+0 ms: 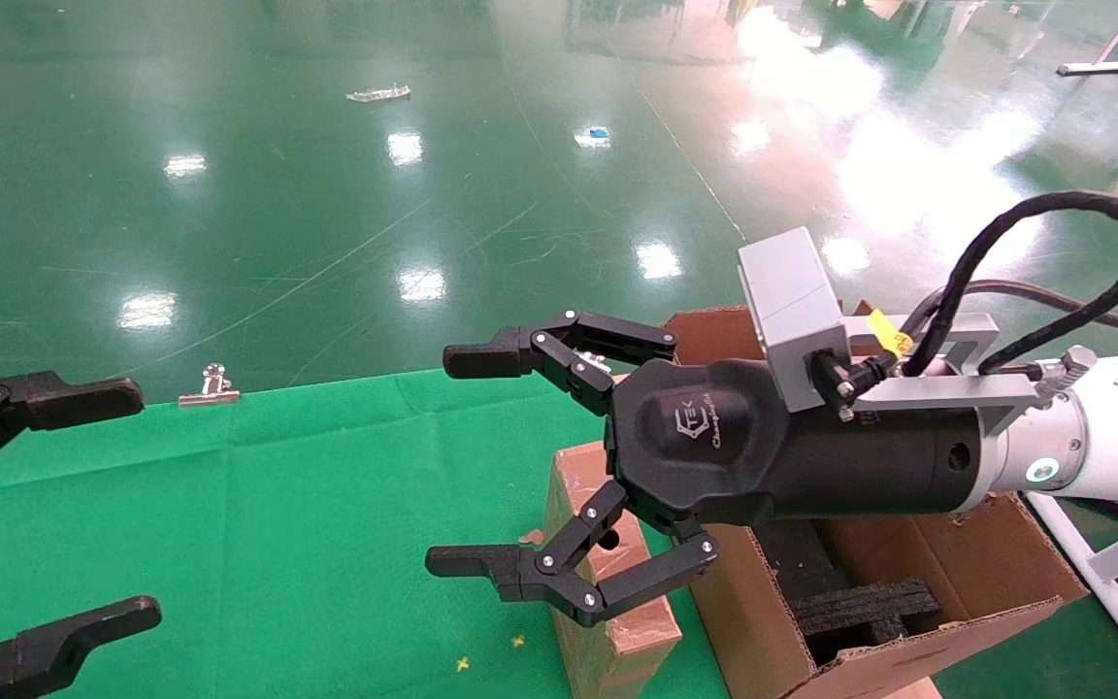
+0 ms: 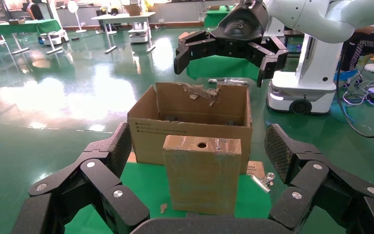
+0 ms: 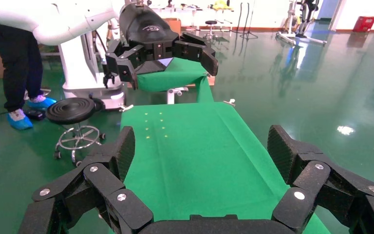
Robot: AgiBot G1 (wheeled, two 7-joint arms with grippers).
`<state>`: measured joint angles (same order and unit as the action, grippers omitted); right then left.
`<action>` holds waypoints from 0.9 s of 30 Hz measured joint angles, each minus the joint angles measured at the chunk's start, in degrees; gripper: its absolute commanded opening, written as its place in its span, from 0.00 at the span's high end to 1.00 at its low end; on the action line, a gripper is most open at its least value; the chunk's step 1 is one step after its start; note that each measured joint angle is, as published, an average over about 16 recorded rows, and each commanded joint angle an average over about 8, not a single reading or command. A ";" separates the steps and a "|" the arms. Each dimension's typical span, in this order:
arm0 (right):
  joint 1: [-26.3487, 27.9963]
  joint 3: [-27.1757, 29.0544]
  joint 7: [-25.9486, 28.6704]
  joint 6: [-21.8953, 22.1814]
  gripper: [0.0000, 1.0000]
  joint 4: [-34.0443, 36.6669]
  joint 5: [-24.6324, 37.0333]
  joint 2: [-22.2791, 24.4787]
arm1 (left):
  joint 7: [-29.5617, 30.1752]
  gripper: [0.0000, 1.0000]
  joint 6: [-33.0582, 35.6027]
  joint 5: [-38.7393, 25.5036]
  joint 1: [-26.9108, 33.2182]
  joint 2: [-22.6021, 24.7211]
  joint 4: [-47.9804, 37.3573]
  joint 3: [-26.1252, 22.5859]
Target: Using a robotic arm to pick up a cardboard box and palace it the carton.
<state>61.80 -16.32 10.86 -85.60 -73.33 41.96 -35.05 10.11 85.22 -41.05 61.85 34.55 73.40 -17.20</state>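
The slim reddish-brown cardboard box [image 1: 608, 592] stands upright on the green table, touching or nearly touching the carton [image 1: 957, 573] on its right. The left wrist view shows the box [image 2: 202, 178] with a round hole in its top edge, in front of the carton [image 2: 190, 124], whose far flap is torn. My right gripper [image 1: 457, 461], on the white arm, hovers open and empty above the box, fingers pointing left. My left gripper [image 1: 98, 510] is open and empty at the left edge, facing the box from a distance. It also shows far off in the right wrist view [image 3: 160, 46].
Black foam blocks [image 1: 860, 607] sit inside the carton. A metal binder clip [image 1: 210, 386] lies at the table's far edge. Small yellow marks [image 1: 462, 664] dot the green cloth [image 1: 278, 505]. White stand legs [image 1: 1102, 568] are at the right. Green floor surrounds the table.
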 measured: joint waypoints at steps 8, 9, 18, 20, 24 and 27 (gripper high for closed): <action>0.28 -0.42 -0.07 0.05 0.00 -0.12 1.01 -0.06 | -0.01 0.00 0.01 0.00 0.01 0.00 -0.01 -0.01; 0.42 -0.56 -0.10 0.06 0.00 -0.18 1.38 -0.07 | -0.01 0.00 0.01 0.00 0.01 0.00 -0.02 -0.01; 5.00 -5.12 -0.06 -1.20 0.00 -1.92 11.11 -1.22 | -0.03 0.00 0.01 0.02 0.03 0.00 -0.04 -0.04; 7.16 -7.32 0.17 -1.84 0.00 -2.37 14.73 -1.99 | -0.03 0.00 0.01 0.02 0.03 0.00 -0.04 -0.04; 12.68 -13.09 1.22 -3.15 0.00 -3.20 22.65 -4.00 | -0.04 0.00 0.01 0.03 0.04 -0.01 -0.05 -0.06; 17.71 -18.41 2.48 -4.11 0.00 -3.62 28.61 -5.91 | -0.04 0.00 0.01 0.03 0.04 -0.01 -0.05 -0.06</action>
<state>79.51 -34.73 13.33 -89.72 -76.95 70.58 -40.96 10.07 85.23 -41.02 61.89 34.54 73.35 -17.27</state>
